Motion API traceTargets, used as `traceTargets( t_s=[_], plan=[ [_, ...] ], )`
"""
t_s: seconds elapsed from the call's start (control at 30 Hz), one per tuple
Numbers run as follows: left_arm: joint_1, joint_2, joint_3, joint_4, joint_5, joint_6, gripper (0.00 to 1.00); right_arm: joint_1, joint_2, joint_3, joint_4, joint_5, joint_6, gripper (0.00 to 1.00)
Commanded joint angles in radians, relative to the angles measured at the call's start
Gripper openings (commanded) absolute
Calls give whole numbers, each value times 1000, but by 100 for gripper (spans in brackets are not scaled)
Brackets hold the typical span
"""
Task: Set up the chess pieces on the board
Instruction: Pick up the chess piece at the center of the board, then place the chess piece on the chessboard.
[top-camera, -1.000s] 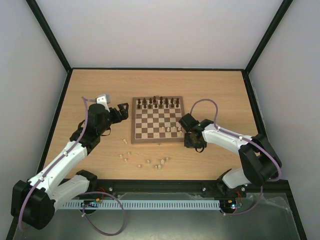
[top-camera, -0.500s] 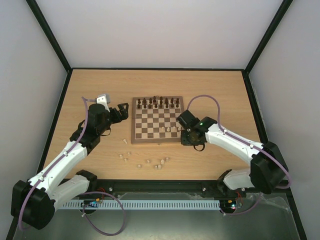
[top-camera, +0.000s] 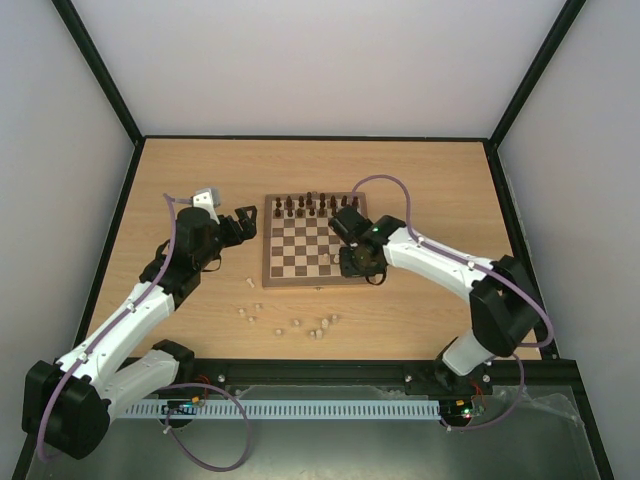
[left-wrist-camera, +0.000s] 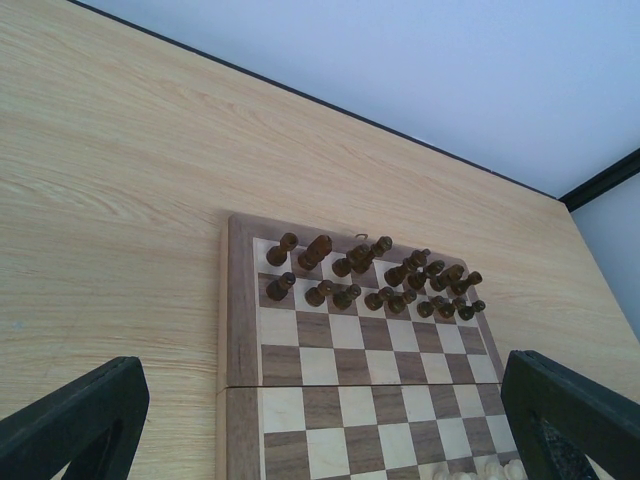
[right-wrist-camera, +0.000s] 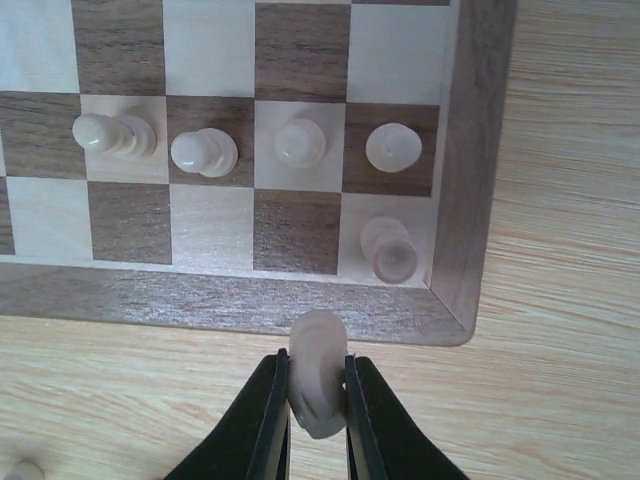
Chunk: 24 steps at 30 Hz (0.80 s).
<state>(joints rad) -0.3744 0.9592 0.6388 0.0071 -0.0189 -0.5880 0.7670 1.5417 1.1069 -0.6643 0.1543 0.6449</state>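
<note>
The board (top-camera: 315, 240) lies mid-table, with the dark brown chess pieces (top-camera: 315, 207) lined up in its two far rows. My right gripper (top-camera: 358, 262) is over the board's near right corner, shut on a pale piece (right-wrist-camera: 318, 370) held above the board's near border (right-wrist-camera: 200, 290). In the right wrist view, several pale pieces (right-wrist-camera: 203, 152) stand in one row and one more (right-wrist-camera: 387, 250) stands on the corner square. My left gripper (top-camera: 245, 222) is open and empty just left of the board; in its wrist view (left-wrist-camera: 322, 370) it looks over the dark pieces (left-wrist-camera: 370, 280).
Several loose pale pieces (top-camera: 295, 322) lie on the table between the board and the arm bases, one (top-camera: 248, 281) nearer the board's left corner. Black frame rails edge the table. A pale piece shows at the bottom left of the right wrist view (right-wrist-camera: 20, 470).
My right gripper has moved left and away from me, from the table right of the board to its near right corner, with the pale piece in it. The left arm has not moved.
</note>
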Motion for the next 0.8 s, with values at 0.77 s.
traceTargets(
  t_s=[0.77],
  plan=[
    [9,1,9,-4,-7,3,100,5,212,118,-15,43,-71,9]
  ],
)
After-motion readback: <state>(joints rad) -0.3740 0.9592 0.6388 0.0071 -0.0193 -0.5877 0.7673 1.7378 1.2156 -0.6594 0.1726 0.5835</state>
